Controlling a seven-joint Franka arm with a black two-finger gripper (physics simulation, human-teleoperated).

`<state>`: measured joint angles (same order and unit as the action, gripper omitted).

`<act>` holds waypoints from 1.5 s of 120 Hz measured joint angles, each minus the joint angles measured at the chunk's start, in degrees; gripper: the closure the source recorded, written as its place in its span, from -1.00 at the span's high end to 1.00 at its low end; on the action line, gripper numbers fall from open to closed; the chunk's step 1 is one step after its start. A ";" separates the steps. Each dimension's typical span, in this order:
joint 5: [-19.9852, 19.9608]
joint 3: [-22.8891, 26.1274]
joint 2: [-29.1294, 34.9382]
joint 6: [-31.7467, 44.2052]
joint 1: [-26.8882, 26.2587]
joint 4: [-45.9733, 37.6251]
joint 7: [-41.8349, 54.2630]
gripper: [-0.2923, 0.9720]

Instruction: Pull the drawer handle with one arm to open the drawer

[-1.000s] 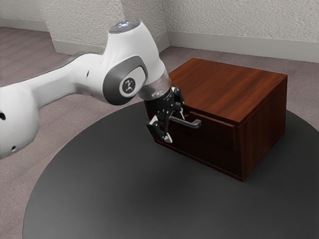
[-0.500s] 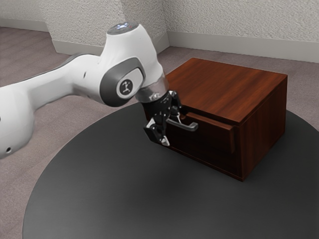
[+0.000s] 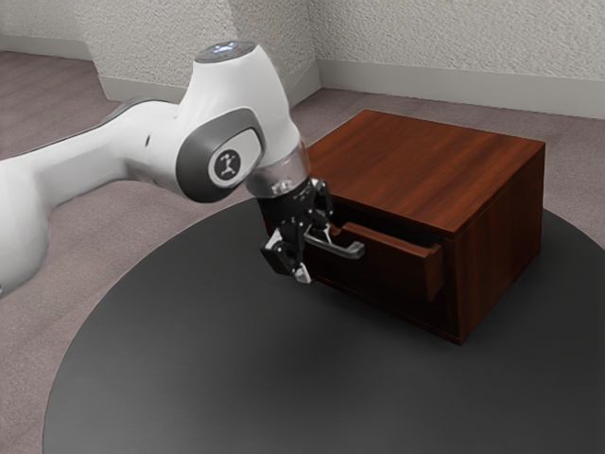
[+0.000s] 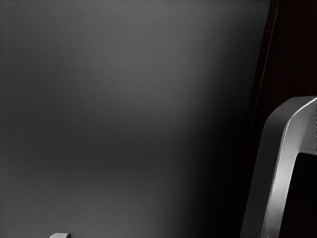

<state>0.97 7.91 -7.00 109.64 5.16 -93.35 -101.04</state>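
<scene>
A dark wooden cabinet (image 3: 430, 161) stands on the round black table (image 3: 236, 378). Its single drawer (image 3: 392, 257) is pulled out a short way toward the exterior view's left. A grey metal handle (image 3: 346, 249) sits on the drawer front. My black gripper (image 3: 313, 243) is at the handle's left end, with its fingers spread open, one hooked behind the bar and the other clear of it. In the wrist view the handle (image 4: 282, 163) runs as a bent grey bar close to the hand, against the dark drawer front (image 4: 292, 49), with the table (image 4: 124, 124) beside it.
The table surface spreads wide in front of the cabinet and toward the exterior view's left. My white arm (image 3: 142, 161) reaches in from the upper left. Carpeted floor (image 3: 113, 95) and a wall (image 3: 454, 38) lie behind.
My gripper has moved toward the exterior view's left with the handle, and the drawer has slid out of the cabinet from nearly closed to partly open.
</scene>
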 joint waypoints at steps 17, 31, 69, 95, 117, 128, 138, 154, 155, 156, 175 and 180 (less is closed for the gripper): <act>0.01 0.11 1.50 -0.30 0.22 -1.86 -0.02 0.12; 0.01 0.16 3.13 -0.43 0.38 -3.70 -0.06 0.11; -0.01 0.35 6.59 -0.58 0.79 -7.43 -0.18 0.04; -0.02 -1.20 8.05 -0.69 -0.57 -9.06 -0.22 -0.08; -0.01 -0.36 9.77 -1.03 0.43 -10.68 -0.27 -0.16; -0.02 -0.21 10.87 -1.14 0.63 -11.93 -0.31 -0.17; -0.03 -0.11 12.09 -1.20 0.78 -13.26 -0.34 -0.18; -0.08 -0.04 13.77 -1.26 0.83 -15.27 -0.37 -0.19; -0.08 -0.04 13.86 -1.27 0.84 -15.36 -0.37 -0.19; -0.08 -0.04 13.94 -1.27 0.83 -15.48 -0.38 -0.19; -0.08 -0.01 15.65 -1.34 0.78 -17.16 -0.42 -0.20; -0.07 -0.04 16.20 -1.43 0.78 -17.63 -0.42 -0.20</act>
<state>0.90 7.86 9.20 108.21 5.94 -110.98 -101.47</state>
